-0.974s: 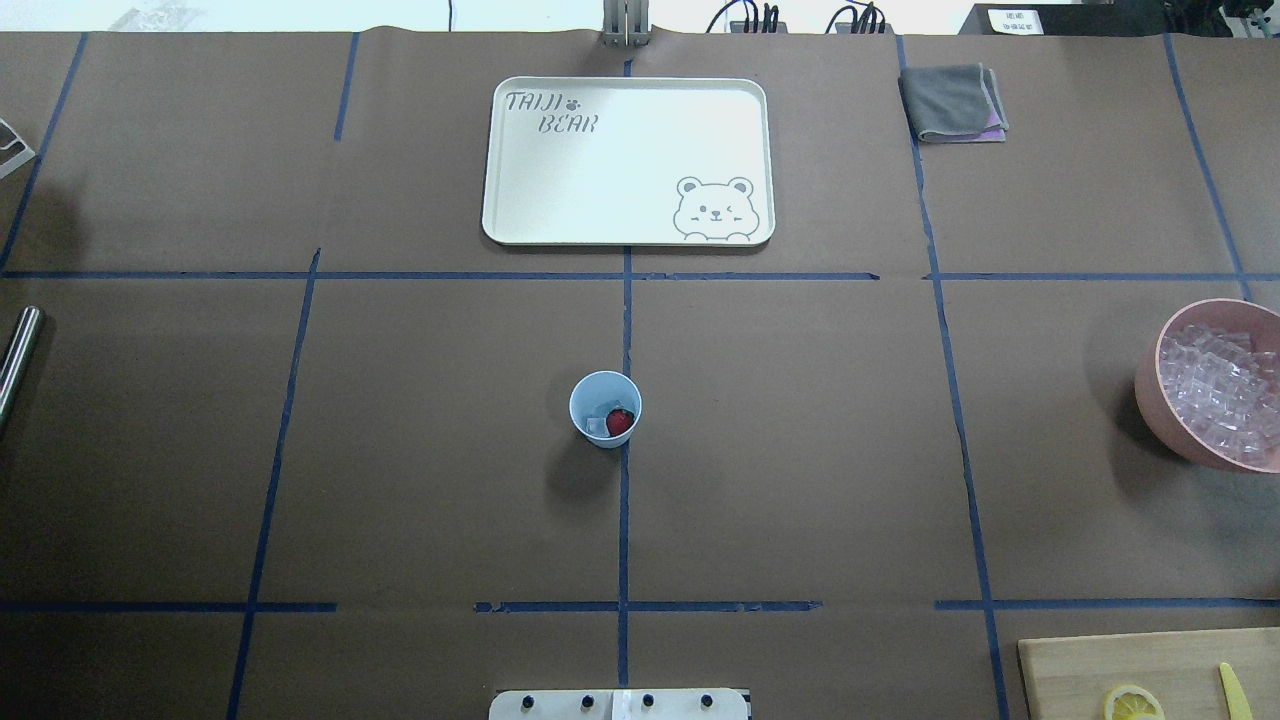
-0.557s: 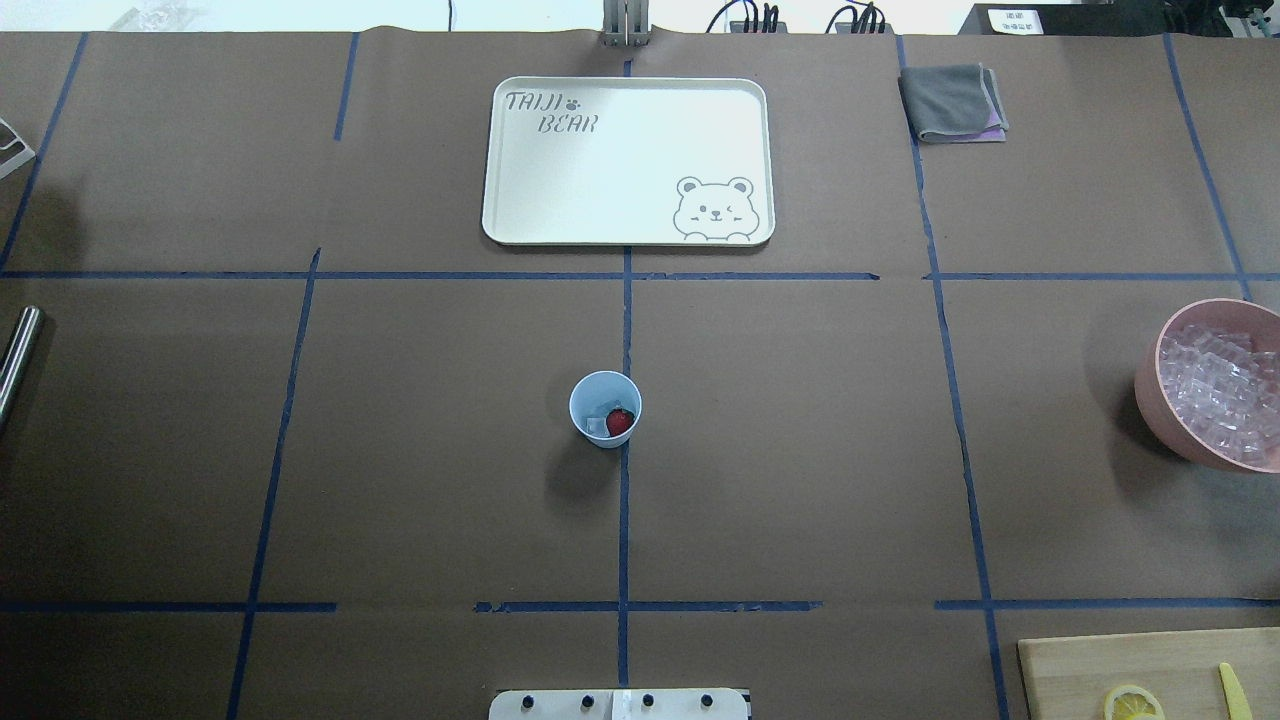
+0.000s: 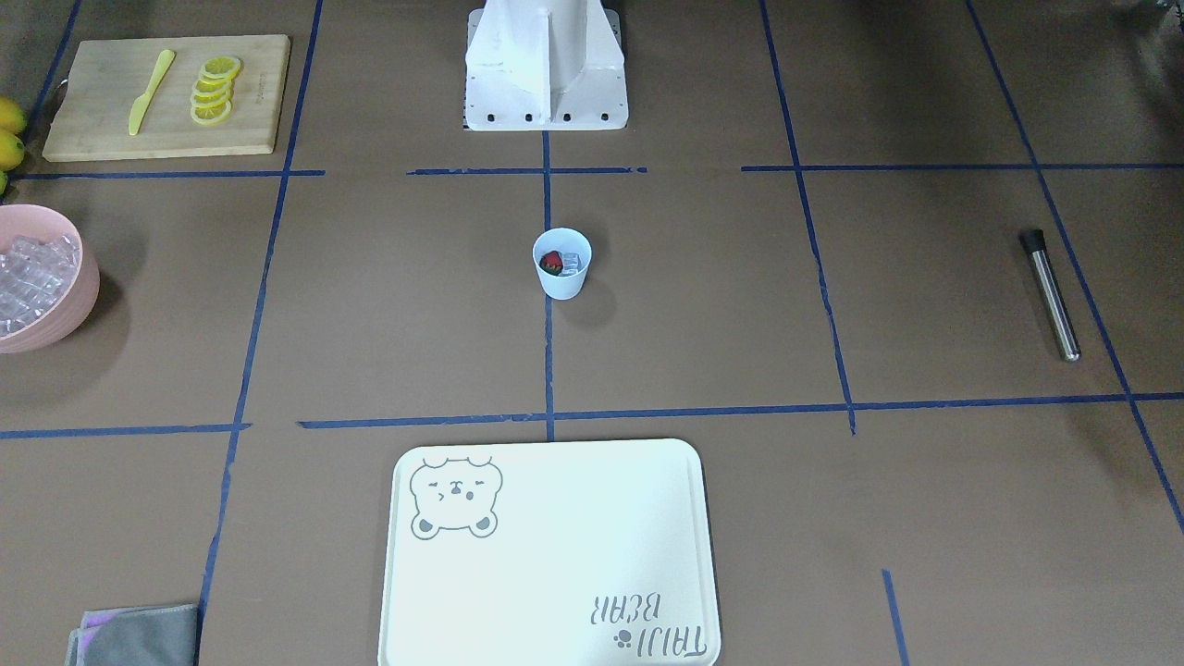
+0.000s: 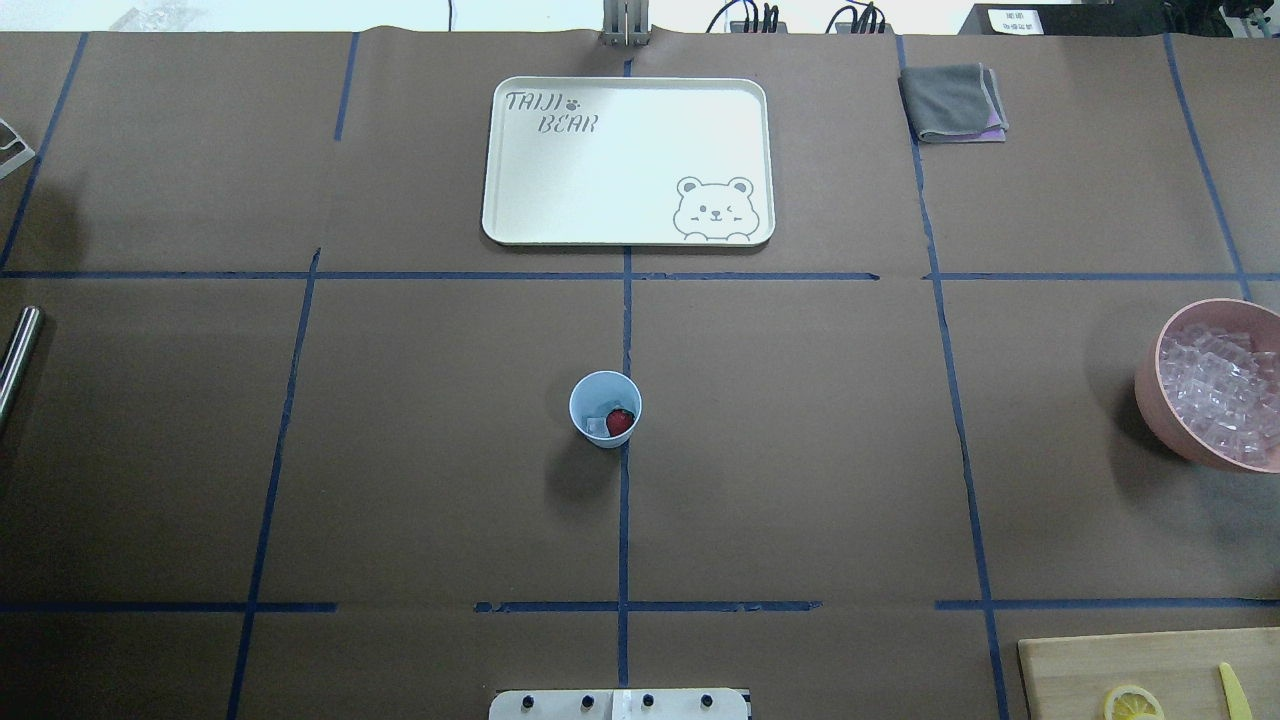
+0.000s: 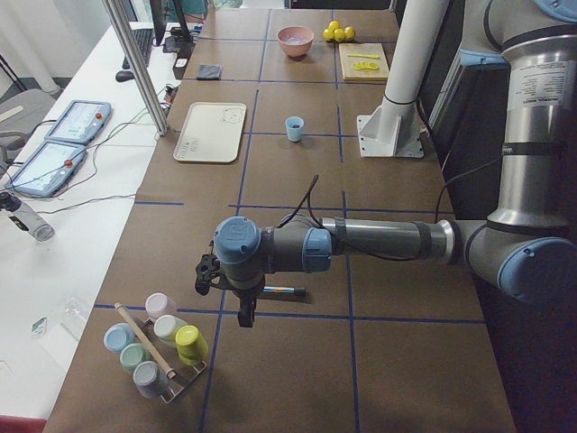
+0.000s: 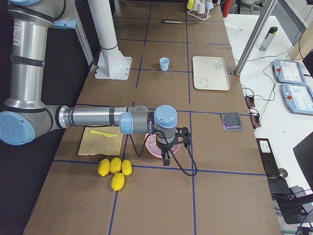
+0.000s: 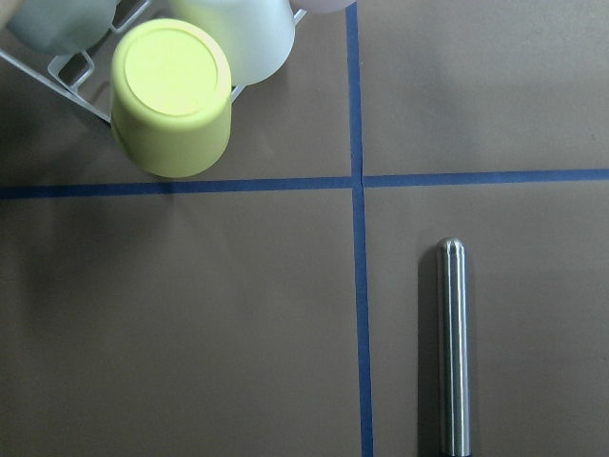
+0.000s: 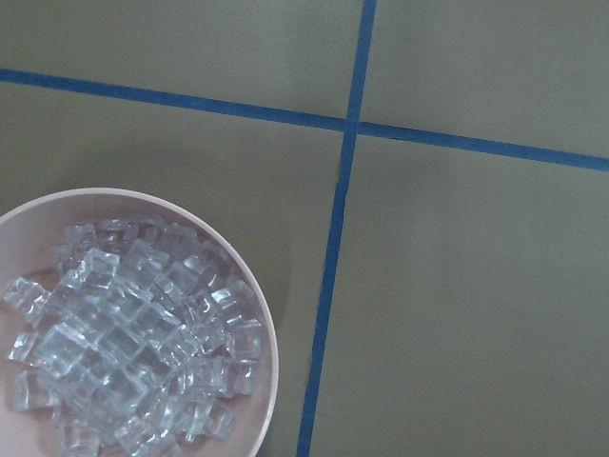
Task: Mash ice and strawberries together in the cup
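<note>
The pale-blue cup [image 4: 605, 408] stands upright at the table's centre, also in the front-facing view [image 3: 561, 264]. Inside it lie a dark red strawberry [image 4: 620, 421] and clear ice [image 4: 596, 427]. A metal rod [image 3: 1050, 294] lies flat at the robot's far left; the left wrist view shows it [image 7: 453, 347] directly below. My left gripper [image 5: 244, 314] hangs above that rod; I cannot tell if it is open. My right gripper [image 6: 166, 157] hangs over the pink bowl [image 8: 259, 314] full of ice cubes [image 8: 124, 333]; I cannot tell its state.
A white bear tray [image 4: 628, 160] lies beyond the cup, with a grey cloth [image 4: 952, 102] to its right. A cutting board [image 3: 162, 97] holds lemon slices and a yellow knife. Whole lemons [image 6: 113, 169] lie near it. A rack of upturned cups [image 5: 153, 347] stands at the left end.
</note>
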Action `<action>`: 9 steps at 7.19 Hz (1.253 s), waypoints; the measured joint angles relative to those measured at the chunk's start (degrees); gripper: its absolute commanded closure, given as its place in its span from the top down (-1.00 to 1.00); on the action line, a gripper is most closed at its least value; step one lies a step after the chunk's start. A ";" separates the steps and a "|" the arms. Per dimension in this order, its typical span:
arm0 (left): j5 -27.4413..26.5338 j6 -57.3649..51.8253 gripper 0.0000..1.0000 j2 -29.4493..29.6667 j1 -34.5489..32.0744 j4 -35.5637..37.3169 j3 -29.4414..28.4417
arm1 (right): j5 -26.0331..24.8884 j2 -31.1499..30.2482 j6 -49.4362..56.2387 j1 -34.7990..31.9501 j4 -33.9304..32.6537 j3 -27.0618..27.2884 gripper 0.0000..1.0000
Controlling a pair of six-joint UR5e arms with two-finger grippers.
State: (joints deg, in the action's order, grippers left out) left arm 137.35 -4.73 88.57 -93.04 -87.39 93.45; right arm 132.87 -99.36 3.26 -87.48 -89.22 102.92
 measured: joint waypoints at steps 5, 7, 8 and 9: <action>-0.14 0.07 1.00 -0.09 0.11 0.08 -0.07 | -0.10 0.39 -0.01 1.52 -0.07 -0.31 1.00; -0.21 0.07 1.00 -0.22 0.14 0.11 -0.36 | -0.05 0.38 -0.03 2.01 -0.07 -0.46 1.00; -0.25 0.07 1.00 -0.35 0.14 0.11 -0.53 | 0.02 0.35 -0.05 2.19 -0.07 -0.50 1.00; -0.34 0.07 1.00 -0.44 0.14 0.11 -0.59 | 0.05 0.34 -0.03 2.42 -0.07 -0.52 1.00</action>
State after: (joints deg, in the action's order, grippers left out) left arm 137.01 -4.66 88.13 -92.90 -87.28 92.86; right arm 132.92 -99.02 3.23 -85.06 -89.30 102.40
